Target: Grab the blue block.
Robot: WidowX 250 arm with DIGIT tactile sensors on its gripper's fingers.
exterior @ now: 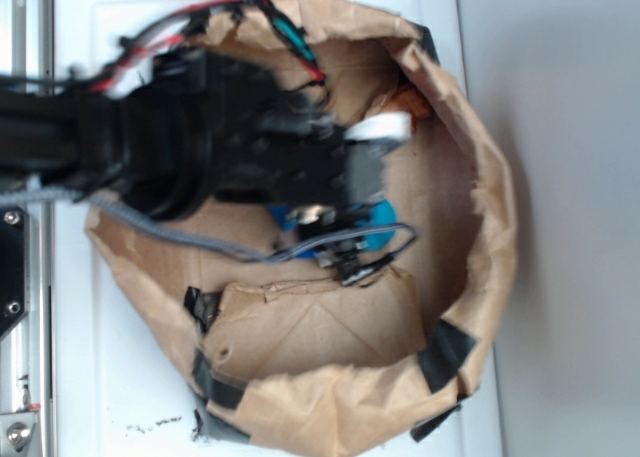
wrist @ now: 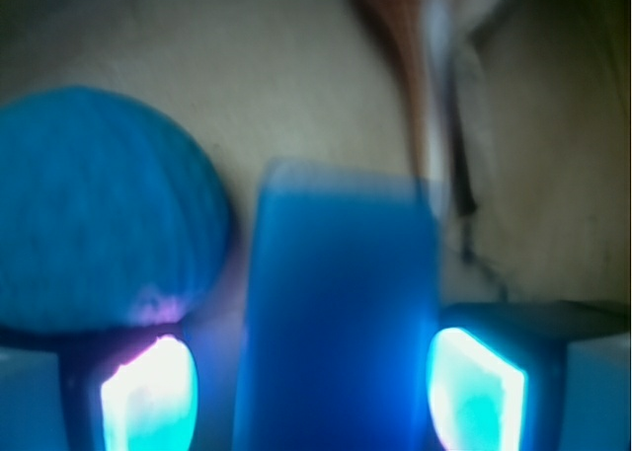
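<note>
My pincer point(wrist: 311, 387) is spread, straddling the one blue block point(wrist: 341, 303) with a gap on the left only. One ball point(wrist: 99, 209) crowds at 10 o'clock.

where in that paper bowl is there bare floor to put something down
Bare paper floor lies on the far side of the gripper, out to the rolled rim. It is crowded under the arm, where the blue block and the ball lie close together.

surface: white table point(exterior: 130, 377) under the brown paper nest point(exterior: 480, 177) | right of nest: plain pale grey floor point(exterior: 570, 227) | left of nest: metal rail point(exterior: 25, 307) | nest rim: black tape patches point(exterior: 445, 352) | light: soft, even
</note>
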